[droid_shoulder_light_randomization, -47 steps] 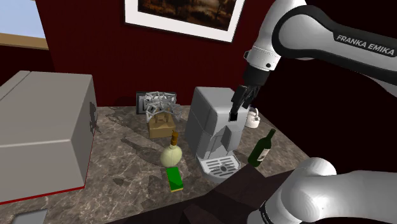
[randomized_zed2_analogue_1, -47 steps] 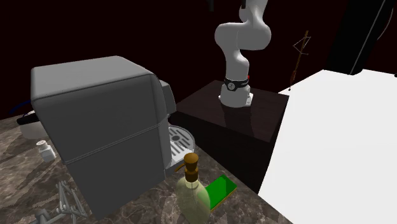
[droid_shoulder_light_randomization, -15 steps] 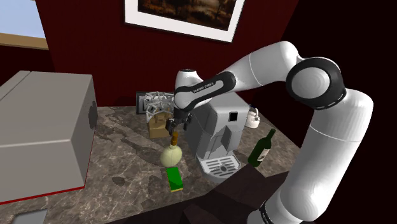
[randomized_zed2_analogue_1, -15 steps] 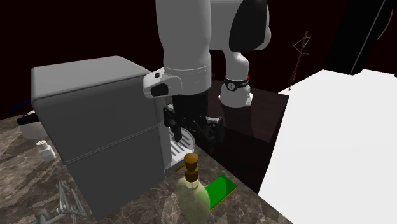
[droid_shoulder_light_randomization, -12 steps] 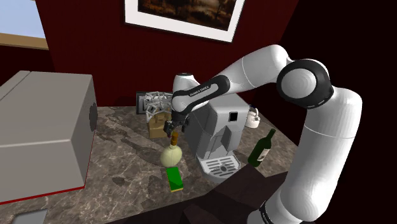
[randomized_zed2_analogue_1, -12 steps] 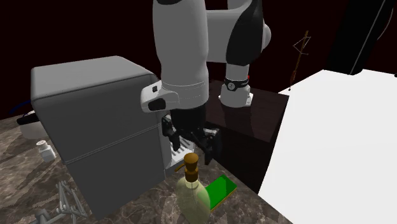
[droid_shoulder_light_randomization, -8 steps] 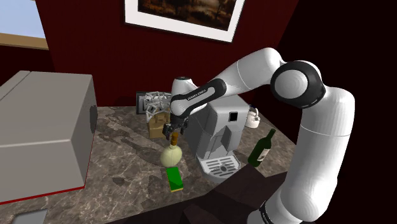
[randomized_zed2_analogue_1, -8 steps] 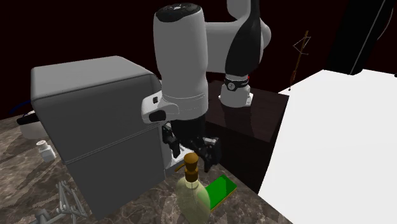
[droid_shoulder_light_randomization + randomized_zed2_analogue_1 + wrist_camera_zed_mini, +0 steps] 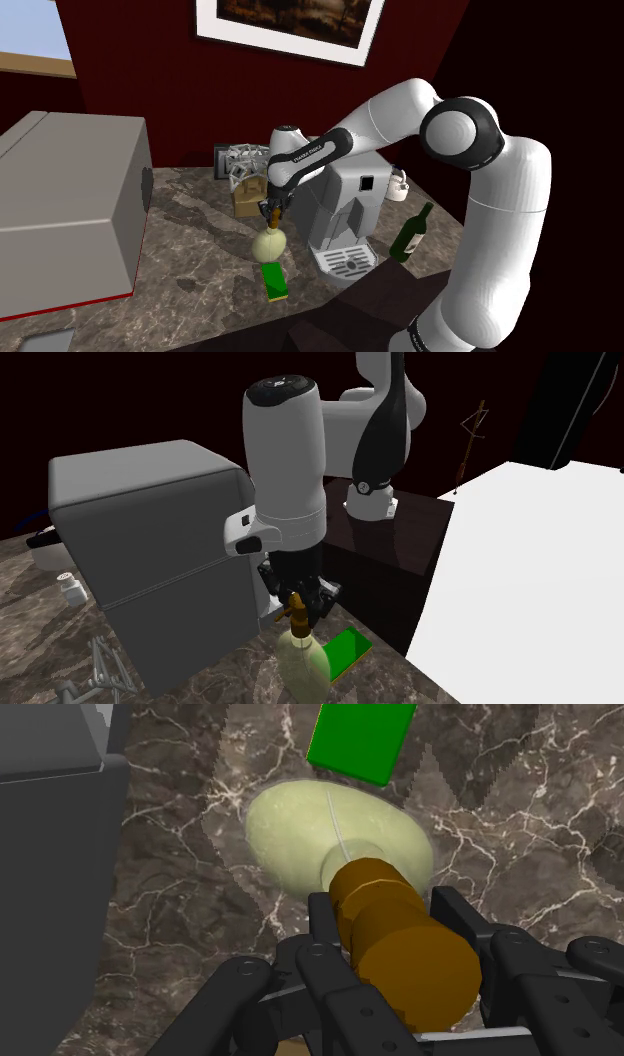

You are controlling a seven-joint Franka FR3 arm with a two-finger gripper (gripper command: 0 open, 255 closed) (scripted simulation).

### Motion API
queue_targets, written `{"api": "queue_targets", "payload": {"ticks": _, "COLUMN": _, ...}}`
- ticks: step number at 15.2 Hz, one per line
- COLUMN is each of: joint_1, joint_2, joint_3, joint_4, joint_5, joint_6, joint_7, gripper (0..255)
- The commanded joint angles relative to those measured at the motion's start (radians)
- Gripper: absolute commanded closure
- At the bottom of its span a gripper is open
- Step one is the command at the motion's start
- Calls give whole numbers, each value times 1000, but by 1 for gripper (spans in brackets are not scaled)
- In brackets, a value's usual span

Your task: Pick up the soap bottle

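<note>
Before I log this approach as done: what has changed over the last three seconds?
The arm swung from above the grey coffee machine toward the shoulder view's left and came down; the gripper now sits around the brown pump of the soap bottle. Whether it grips yet cannot be told. The soap bottle, green sponge, coffee machine and wine bottle stayed put.

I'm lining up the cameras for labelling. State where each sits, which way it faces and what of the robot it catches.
Shoulder view: beside the stand, looking down across the counter; white arm and tool at the soap bottle.
Second exterior view: low over the counter, facing the stand past a grey machine; arm and tool.
Wrist view: on the hand, looking down the tool at the bottle's brown pump.
Shared: all three show the bottle and green block.
</note>
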Motion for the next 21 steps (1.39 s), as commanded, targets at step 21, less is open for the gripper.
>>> {"api": "queue_targets", "payload": {"ticks": 21, "joint_1": -11, "joint_2": -136, "joint_3": 16, "joint_4": 39, "joint_5": 36, "joint_6": -172, "joint_7": -21, "gripper": 255}}
